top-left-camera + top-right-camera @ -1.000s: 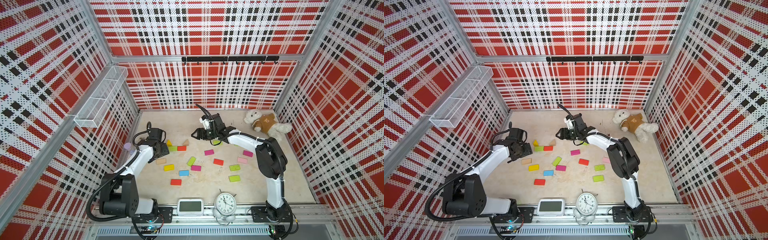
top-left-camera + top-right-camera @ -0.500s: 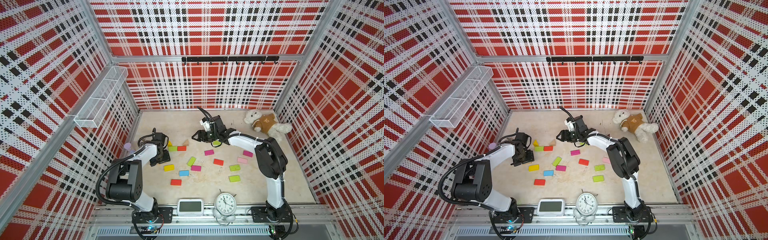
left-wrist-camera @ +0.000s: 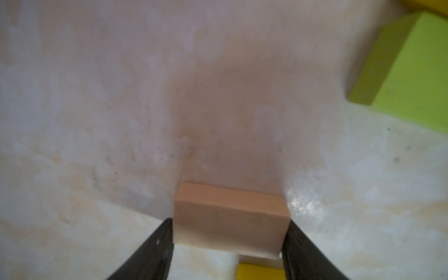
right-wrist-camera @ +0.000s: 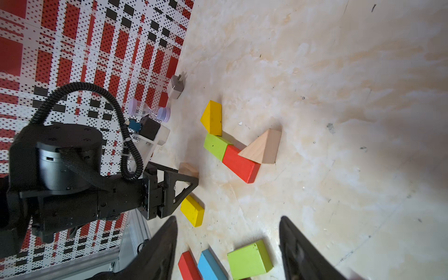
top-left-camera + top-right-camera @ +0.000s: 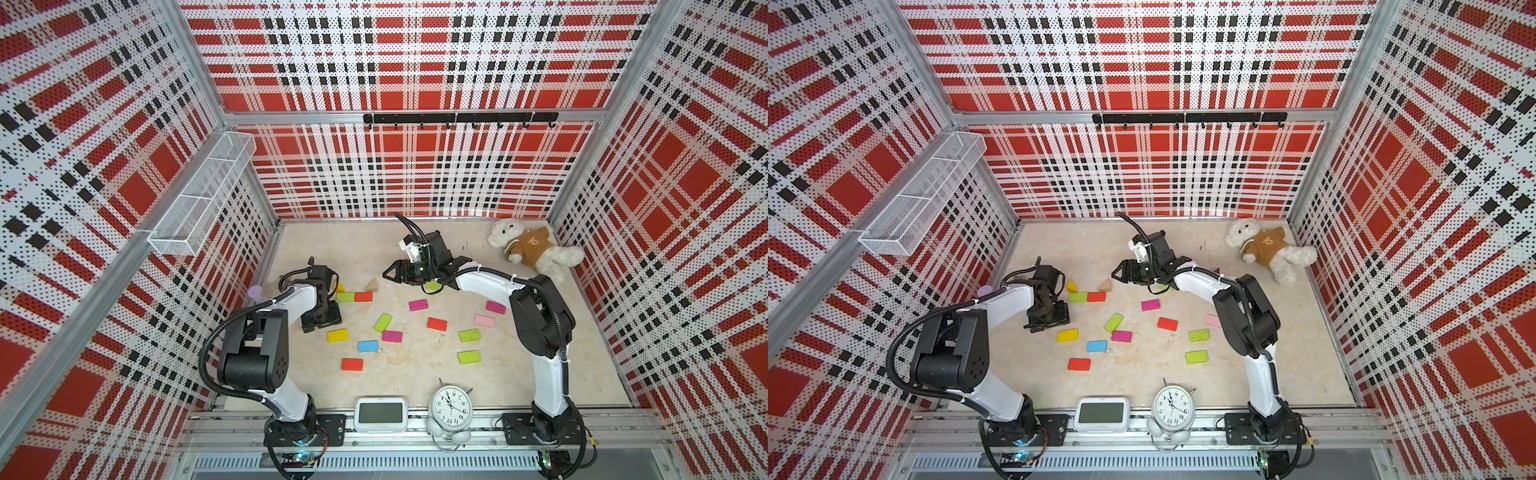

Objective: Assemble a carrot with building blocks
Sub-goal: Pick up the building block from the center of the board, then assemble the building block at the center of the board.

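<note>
Note: your left gripper (image 3: 230,221) is closing on the plain wood rectangular brick (image 3: 229,208) at its short ends, long axis spanning the jaws, at 7 o'clock of the lime rectangular brick (image 5: 345,296) in a top view; your right gripper (image 4: 228,218) hangs wide, empty, farther off.

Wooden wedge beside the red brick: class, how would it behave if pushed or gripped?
The wooden wedge looks like solid wood, so probably stiff. Its flat faces suggest sliding, not rolling. Sloped sides may slip from parallel jaws.
</note>
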Controlling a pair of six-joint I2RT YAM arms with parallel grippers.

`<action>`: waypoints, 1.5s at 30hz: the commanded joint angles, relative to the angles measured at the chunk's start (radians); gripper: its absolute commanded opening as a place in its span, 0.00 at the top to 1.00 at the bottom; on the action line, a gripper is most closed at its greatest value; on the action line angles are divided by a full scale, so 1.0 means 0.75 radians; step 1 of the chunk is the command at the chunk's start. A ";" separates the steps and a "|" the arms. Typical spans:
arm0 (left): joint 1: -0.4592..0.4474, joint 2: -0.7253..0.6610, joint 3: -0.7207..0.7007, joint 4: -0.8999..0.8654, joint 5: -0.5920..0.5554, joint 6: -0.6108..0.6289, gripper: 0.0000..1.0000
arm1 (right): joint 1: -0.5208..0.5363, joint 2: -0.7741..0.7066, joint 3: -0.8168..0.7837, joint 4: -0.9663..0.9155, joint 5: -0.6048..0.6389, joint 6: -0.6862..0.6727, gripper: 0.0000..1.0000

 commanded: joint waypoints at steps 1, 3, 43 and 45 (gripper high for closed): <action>0.001 0.025 0.026 -0.017 -0.007 0.014 0.31 | -0.004 -0.038 -0.001 0.059 -0.011 0.015 0.33; -0.006 0.023 0.030 -0.019 -0.016 0.018 0.32 | -0.004 -0.039 -0.005 0.058 -0.009 0.016 0.33; -0.247 0.297 0.294 -0.033 -0.059 -0.041 0.35 | -0.004 -0.053 -0.041 0.059 0.025 0.039 0.33; -0.237 0.295 0.297 -0.035 -0.060 -0.039 0.35 | -0.003 -0.051 -0.040 0.059 0.025 0.040 0.33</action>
